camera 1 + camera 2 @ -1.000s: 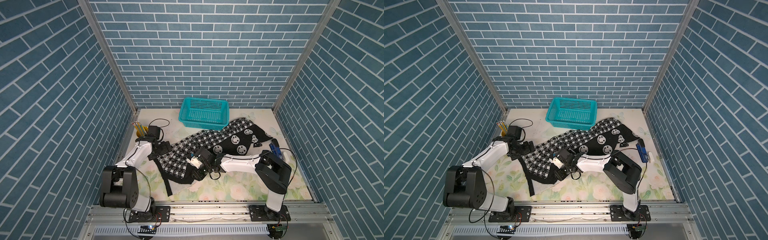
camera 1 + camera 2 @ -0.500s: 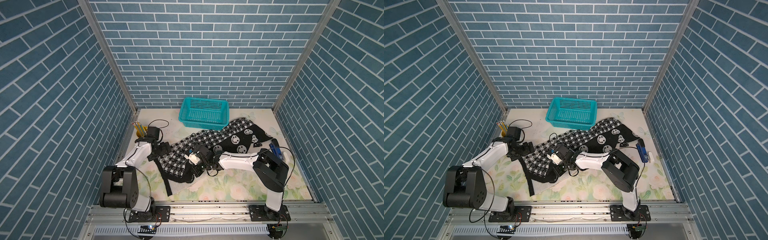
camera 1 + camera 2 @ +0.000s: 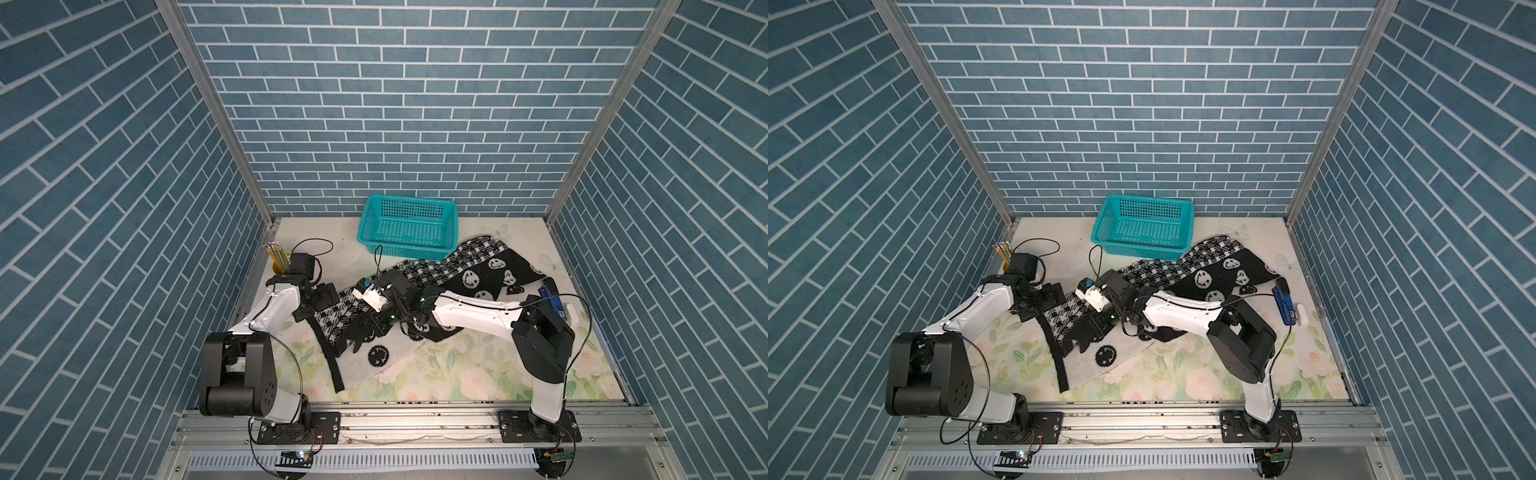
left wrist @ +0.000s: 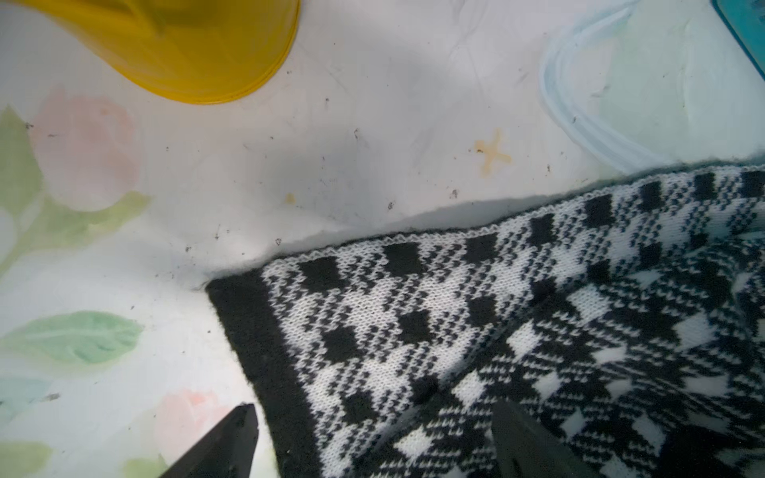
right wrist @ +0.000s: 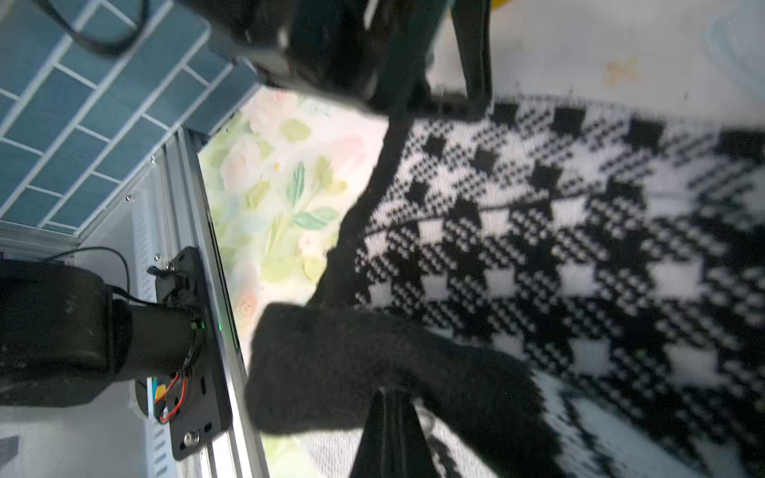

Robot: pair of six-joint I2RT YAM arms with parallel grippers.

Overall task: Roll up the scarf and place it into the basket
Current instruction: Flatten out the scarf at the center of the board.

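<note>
My right pincer [image 5: 391, 399] grips the long black-and-white knitted scarf [image 5: 538, 248]; I should turn its fold over tightly and evenly.

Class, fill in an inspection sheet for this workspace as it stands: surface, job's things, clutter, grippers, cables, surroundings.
Surface: floral mat, speckled and stained.
Job's things: scarf spread out, unrolled, near end turned over; teal basket empty at the back.
Clutter: yellow pencil cup with pencils; blue object, kind unclear.
Grippers: left gripper open, astride the scarf's edge; right gripper shut on the scarf's black hem.
Cables: black cables looping off both wrists.
Surroundings: brick-pattern walls; aluminium rail in front.
</note>
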